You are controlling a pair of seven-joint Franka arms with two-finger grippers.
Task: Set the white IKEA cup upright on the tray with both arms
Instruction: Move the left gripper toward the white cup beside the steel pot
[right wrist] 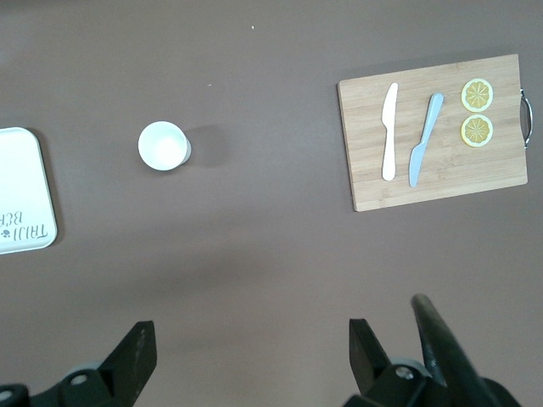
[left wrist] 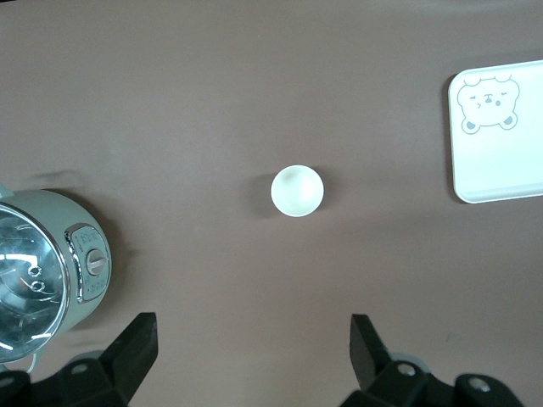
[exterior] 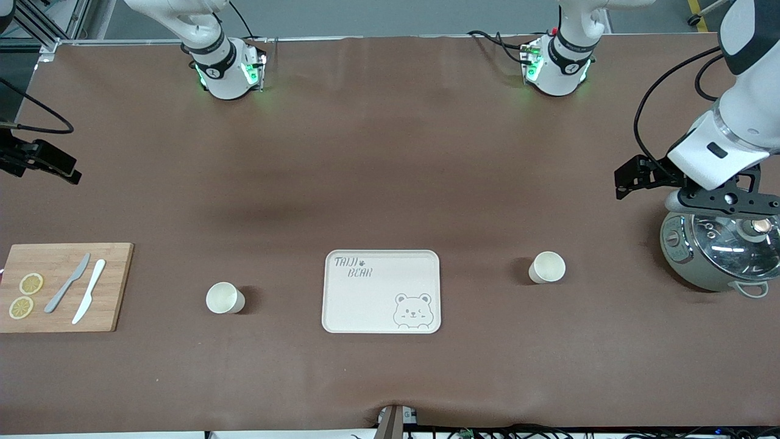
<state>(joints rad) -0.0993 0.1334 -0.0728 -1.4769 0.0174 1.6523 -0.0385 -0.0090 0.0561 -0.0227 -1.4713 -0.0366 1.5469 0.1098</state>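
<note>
Centrally, the cream tray (exterior: 381, 291) is seen flat on the brown table (exterior: 390, 152), its "TAIJI BEAR" lettering and bear face uppermost; nothing is carried on it. Two white cups are noted, both upright and both off the tray; one cup (exterior: 546, 267) stands toward the left arm's end of the table, well apart from the tray; the other cup (exterior: 224, 298) stands toward the right arm's end, between the tray and a wooden cutting board (exterior: 64, 286). On the board are laid a grey knife (exterior: 67, 283), a white knife (exterior: 89, 291) and two lemon slices (exterior: 25, 296). A pot with a glass lid (exterior: 719, 250) is set at the left arm's end.

The left gripper (left wrist: 253, 352) is held over the table beside the pot; its fingers are spread wide and nothing is gripped. The right gripper (right wrist: 252, 354) is held over bare table near the board's end; its fingers are likewise spread wide and empty.
</note>
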